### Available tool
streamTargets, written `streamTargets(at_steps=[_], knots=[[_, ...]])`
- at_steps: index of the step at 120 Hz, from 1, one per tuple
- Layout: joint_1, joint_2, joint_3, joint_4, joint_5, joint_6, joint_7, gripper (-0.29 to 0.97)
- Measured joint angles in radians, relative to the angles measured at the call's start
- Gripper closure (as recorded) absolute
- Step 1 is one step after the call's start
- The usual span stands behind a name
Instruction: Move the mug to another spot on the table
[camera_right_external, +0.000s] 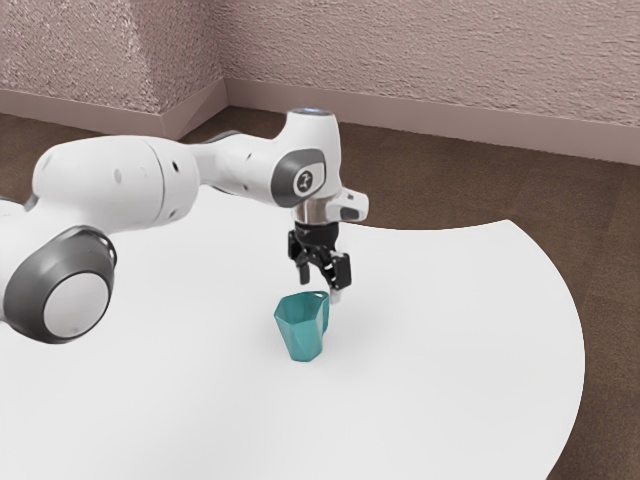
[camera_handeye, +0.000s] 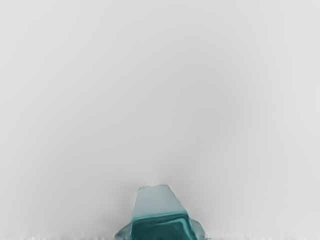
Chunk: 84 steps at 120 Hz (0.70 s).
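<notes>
The hand hangs fingers down just over the mug, its two black fingers spread apart with nothing between them, so it holds nothing. It sits above the mug's rim on the side toward the exterior view's right; one fingertip comes down close to the rim, and I cannot tell whether it touches. The teal mug stands upright on the white tabletop, near its middle, mouth up. In the wrist view the mug lies right under the hand, with bare tabletop stretching away beyond it. By my reading the task is at its beginning: the approach is about made, but the grasp, the lift, the carry and the set-down are all left to do. Next the fingers would need to drop around the handle, outside the mug, then close. There is plenty of free tabletop toward the exterior view's right for a new spot.
</notes>
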Motion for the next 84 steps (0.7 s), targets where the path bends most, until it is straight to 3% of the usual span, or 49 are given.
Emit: streamTargets(at_steps=[48, 84], knots=[[0.000, 0.031, 0.002, 0.002, -0.002, -0.039, -0.029, 0.08], [-0.004, 0.038, 0.004, 0.004, 0.003, -0.039, -0.050, 0.41]])
